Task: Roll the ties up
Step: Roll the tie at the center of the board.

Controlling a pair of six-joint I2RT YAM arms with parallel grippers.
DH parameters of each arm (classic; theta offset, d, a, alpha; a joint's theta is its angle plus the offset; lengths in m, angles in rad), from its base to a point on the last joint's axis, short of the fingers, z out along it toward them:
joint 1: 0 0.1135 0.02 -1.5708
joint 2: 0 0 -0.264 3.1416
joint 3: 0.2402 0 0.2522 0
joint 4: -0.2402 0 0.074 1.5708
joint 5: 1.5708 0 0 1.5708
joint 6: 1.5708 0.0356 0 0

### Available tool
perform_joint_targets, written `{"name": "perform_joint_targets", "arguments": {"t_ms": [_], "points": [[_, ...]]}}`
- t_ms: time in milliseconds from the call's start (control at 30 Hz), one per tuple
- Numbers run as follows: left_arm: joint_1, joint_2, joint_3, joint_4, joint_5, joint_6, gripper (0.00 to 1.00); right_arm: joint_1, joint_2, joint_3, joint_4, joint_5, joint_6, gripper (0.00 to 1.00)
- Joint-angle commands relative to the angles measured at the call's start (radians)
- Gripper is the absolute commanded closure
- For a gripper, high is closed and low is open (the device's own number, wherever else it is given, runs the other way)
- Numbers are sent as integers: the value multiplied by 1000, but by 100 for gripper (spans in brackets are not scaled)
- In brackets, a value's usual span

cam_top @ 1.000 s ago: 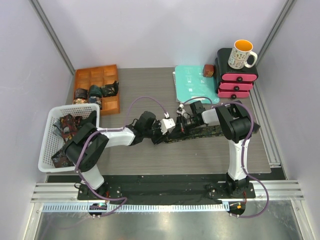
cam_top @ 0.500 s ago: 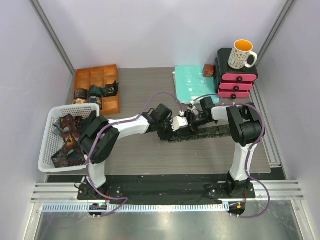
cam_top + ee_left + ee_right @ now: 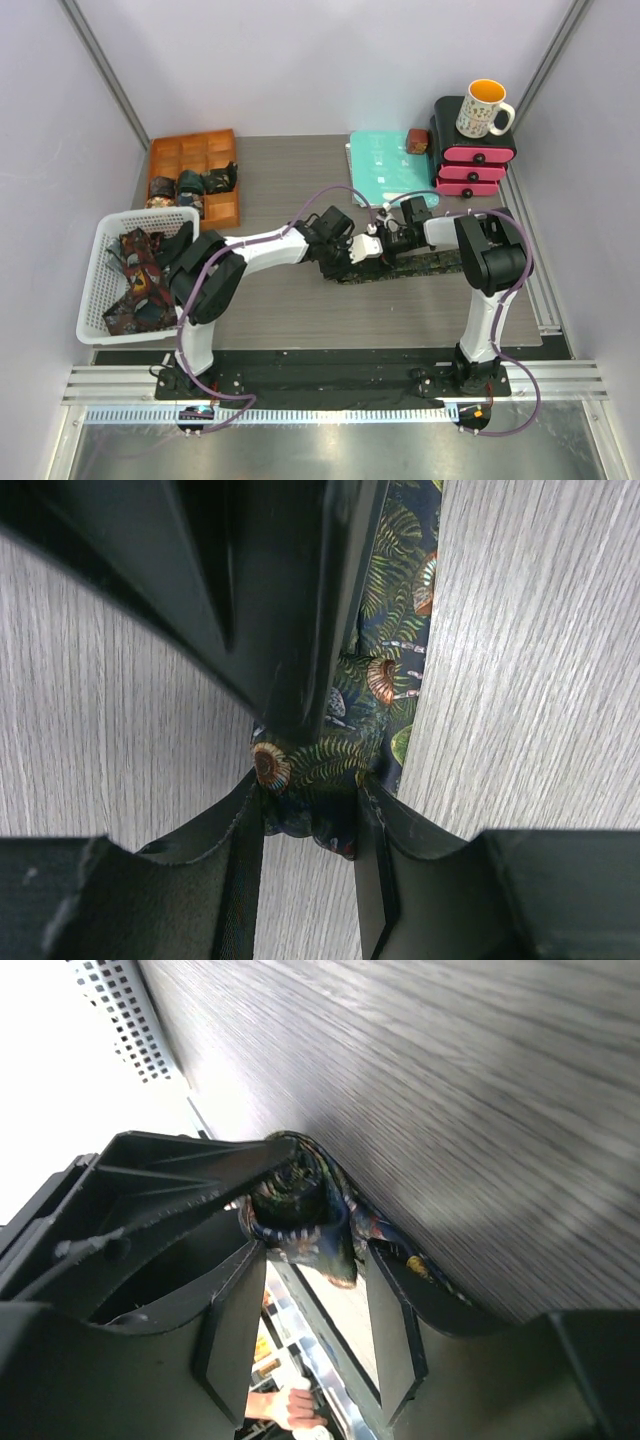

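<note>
Lab cell: white panels point(image 3: 300, 60), aluminium rails point(image 3: 340, 385)

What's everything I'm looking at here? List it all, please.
tie: one, dark fern print, mid-table, one end rolled
rolled ties: at least three, dark, in tray
tray: one, orange, far left
basket: one, white, left edge
loose ties: several, red and dark, in basket
folder: one, teal, far centre
small block: one, reddish-brown, on folder's corner
drawers: one unit, pink and black, far right
mug: one, white, yellow inside, on drawers
left gripper: one, black, closed on tie's roll
right gripper: one, black, open around that roll
</note>
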Motion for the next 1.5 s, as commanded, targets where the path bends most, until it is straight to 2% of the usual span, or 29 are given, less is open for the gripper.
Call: {"name": "perform_joint_targets", "arguments": {"t_ms": [0, 100, 167, 200, 300, 333, 400, 467, 533, 600, 767, 867, 967, 1100, 1200, 1233, 1333, 1367, 1433, 1467], "points": [[-3, 70, 8, -78, -53, 36, 64, 29, -7, -30, 133, 29, 70, 49], [-3, 76, 20, -87, -51, 46, 64, 37, 7, -34, 134, 33, 61, 53], [-5, 86, 36, -102, -47, 49, 64, 39, 13, -34, 120, 54, 40, 72], [-5, 86, 39, -105, -48, 46, 64, 37, 17, -33, 99, 63, 29, 87], [-2, 67, 34, -110, -31, 43, 62, 25, 31, -31, 41, 105, -23, 98], [9, 60, 30, -101, -7, 40, 60, 20, 34, -33, 25, 120, -35, 99], [23, 17, -1, -78, 24, 14, 50, 2, 43, -41, 4, 146, -68, 99], [50, -14, -35, -37, 85, -3, 36, -4, 53, -41, -13, 157, -95, 99], [73, -54, -58, 15, 105, -45, 30, -12, 63, -41, -25, 168, -111, 99], [89, -92, -98, 60, 156, -71, 27, -17, 70, -45, -30, 172, -129, 99], [99, -152, -231, 295, 231, -126, 19, -21, 99, -42, -39, 189, -151, 99], [99, -151, -271, 414, 266, -146, 17, -20, 111, -44, -42, 194, -161, 99], [93, -111, -256, 464, 275, -141, 16, -20, 122, -44, -41, 200, -163, 99], [87, -57, -221, 479, 280, -137, 21, -20, 123, -47, -18, 200, -149, 99], [81, -43, -185, 409, 288, -99, 42, -20, 125, -48, -1, 204, -131, 99], [78, -46, -167, 389, 283, -88, 53, -18, 125, -51, 8, 206, -120, 99], [63, -43, -77, 213, 254, -17, 65, -6, 117, -41, 30, 212, -85, 98], [55, -37, -47, 164, 216, 0, 66, -3, 113, -35, 31, 211, -60, 91], [34, -17, 15, 41, 168, 49, 70, -4, 90, -9, 18, 185, -42, 85], [26, -8, 32, 10, 121, 59, 71, -10, 76, 1, -26, 177, -42, 77]]}}
